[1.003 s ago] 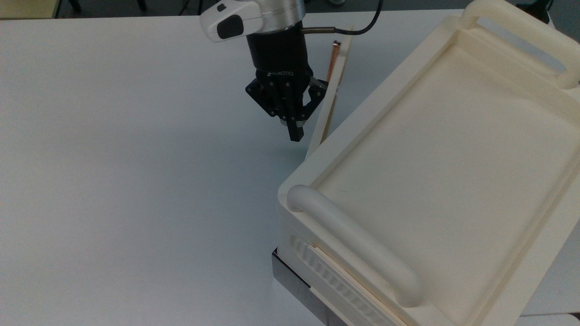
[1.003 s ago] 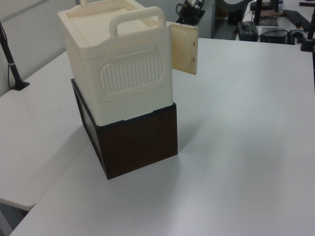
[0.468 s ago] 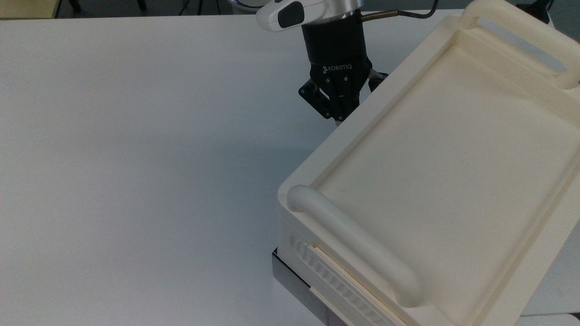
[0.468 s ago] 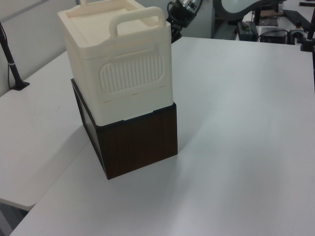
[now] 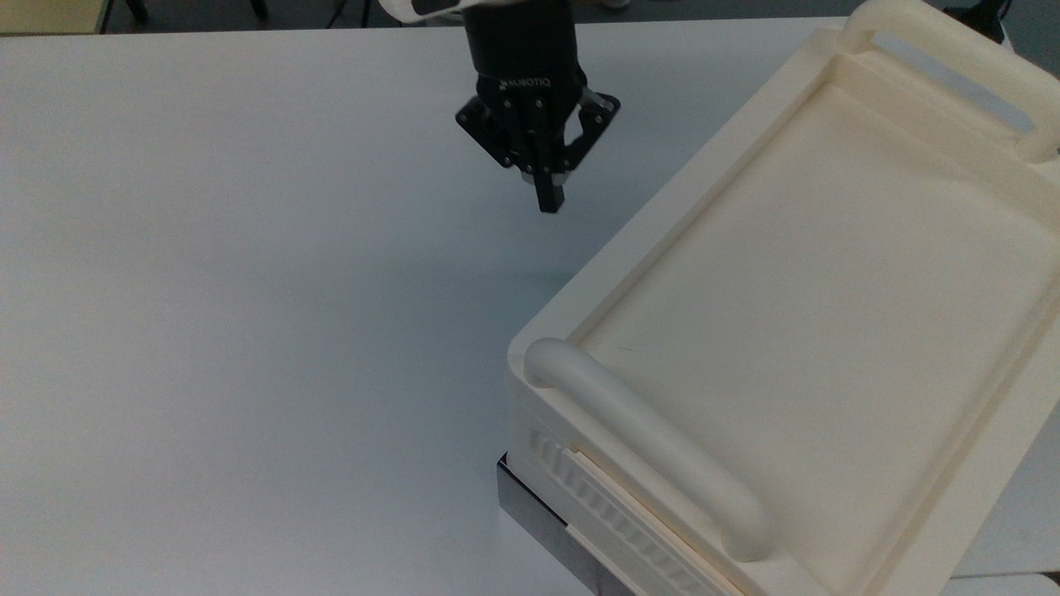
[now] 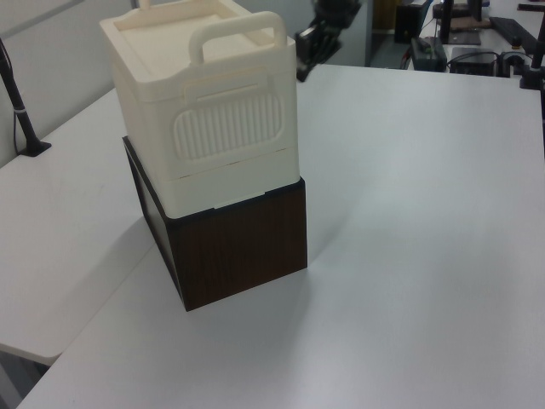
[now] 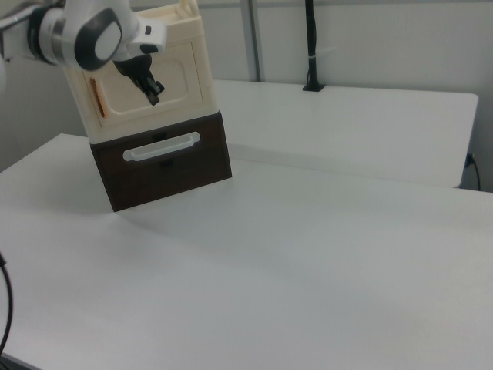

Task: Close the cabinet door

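The cream cabinet [image 5: 828, 290] stands on a dark brown base at the top view's right. In the right view the cabinet door [image 7: 150, 81] lies flush in the cabinet [image 7: 194, 27] front, its copper-orange handle plate [image 7: 94, 94] near the door's left edge. My gripper [image 5: 549, 199] is shut with nothing held. It hangs over the table, apart from the cabinet's long side. In the right view the gripper [image 7: 154, 96] is in front of the door, and I cannot tell whether it touches. The left view has the gripper [image 6: 302, 70] just behind the cabinet [image 6: 221, 128].
The dark brown base [image 6: 238, 247] has a drawer with a white bar handle [image 7: 162, 146]. The white table [image 5: 248, 290] stretches wide to the top view's left. Two thick rounded handles [image 5: 646, 447] rise from the cabinet top. A black pole [image 7: 311, 46] stands at the table's back.
One second ago the door stood swung out with the gripper beside it. Half a second ago the gripper was against the cabinet and the door was flush. The gripper has now drawn back from the cabinet.
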